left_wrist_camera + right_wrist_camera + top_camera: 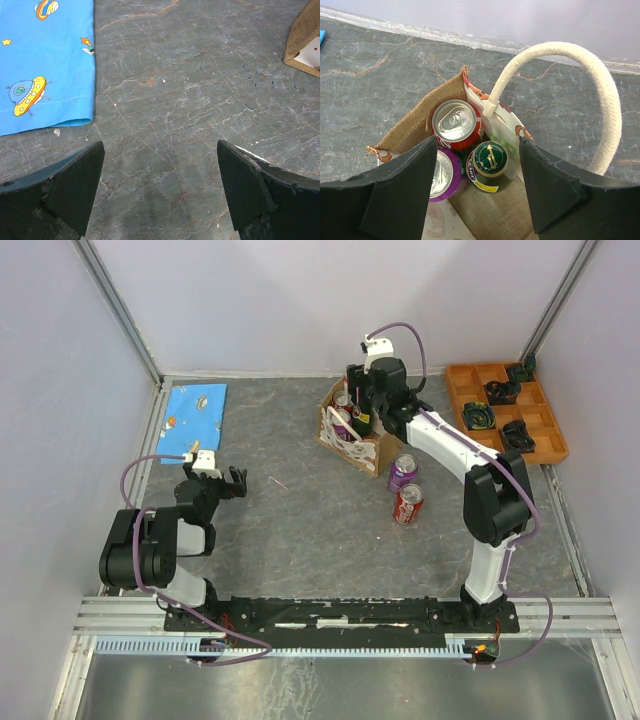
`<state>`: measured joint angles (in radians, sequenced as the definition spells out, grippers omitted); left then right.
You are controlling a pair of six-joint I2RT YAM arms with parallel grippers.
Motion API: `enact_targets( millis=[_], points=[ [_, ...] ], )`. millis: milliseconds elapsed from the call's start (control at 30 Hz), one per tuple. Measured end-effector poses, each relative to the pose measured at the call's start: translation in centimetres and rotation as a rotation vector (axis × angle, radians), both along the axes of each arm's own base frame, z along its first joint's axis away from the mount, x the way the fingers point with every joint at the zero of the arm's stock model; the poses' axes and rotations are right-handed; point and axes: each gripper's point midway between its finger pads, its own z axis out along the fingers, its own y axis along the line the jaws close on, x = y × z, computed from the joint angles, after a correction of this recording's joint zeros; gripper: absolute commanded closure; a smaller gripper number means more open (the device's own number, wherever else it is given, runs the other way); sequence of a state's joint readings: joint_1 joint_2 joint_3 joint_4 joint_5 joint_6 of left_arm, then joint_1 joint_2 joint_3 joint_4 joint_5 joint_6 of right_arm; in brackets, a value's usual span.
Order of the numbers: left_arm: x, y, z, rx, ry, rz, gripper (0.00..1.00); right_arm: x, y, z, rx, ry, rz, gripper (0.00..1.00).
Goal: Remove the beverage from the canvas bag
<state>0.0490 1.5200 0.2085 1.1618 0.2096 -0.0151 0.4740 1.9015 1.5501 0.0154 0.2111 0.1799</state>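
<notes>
The canvas bag (352,435) stands at the table's middle back; its tan inner wall (415,125) and a white rope handle (600,85) show in the right wrist view. Inside stand a red can (456,122), a purple can (445,172) and a green-capped bottle (490,159). My right gripper (477,187) is open just above the bag's mouth, jaws either side of the bottle and purple can, touching neither. My left gripper (160,192) is open and empty over bare table, far left of the bag (305,42).
A purple can (402,472) and a red can (408,504) lie on the table in front of the bag. An orange compartment tray (505,410) sits at the back right. A blue patterned cloth (195,420) lies at the back left, and shows in the left wrist view (45,65).
</notes>
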Motion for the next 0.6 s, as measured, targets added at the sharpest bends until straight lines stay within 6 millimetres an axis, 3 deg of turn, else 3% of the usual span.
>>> enact_targets(
  millis=[133,500,600],
  points=[
    [0.0,0.0,0.0,0.000,0.000,0.000,0.01,0.1,0.1,-0.4,-0.004,0.004,0.000,0.31],
    [0.0,0.0,0.0,0.000,0.000,0.000,0.01,1.2,0.5,-3.7,-0.034,0.050,-0.003,0.42],
    [0.0,0.0,0.0,0.000,0.000,0.000,0.01,1.4,0.4,-3.7,-0.039,0.047,-0.007,0.52]
  ],
)
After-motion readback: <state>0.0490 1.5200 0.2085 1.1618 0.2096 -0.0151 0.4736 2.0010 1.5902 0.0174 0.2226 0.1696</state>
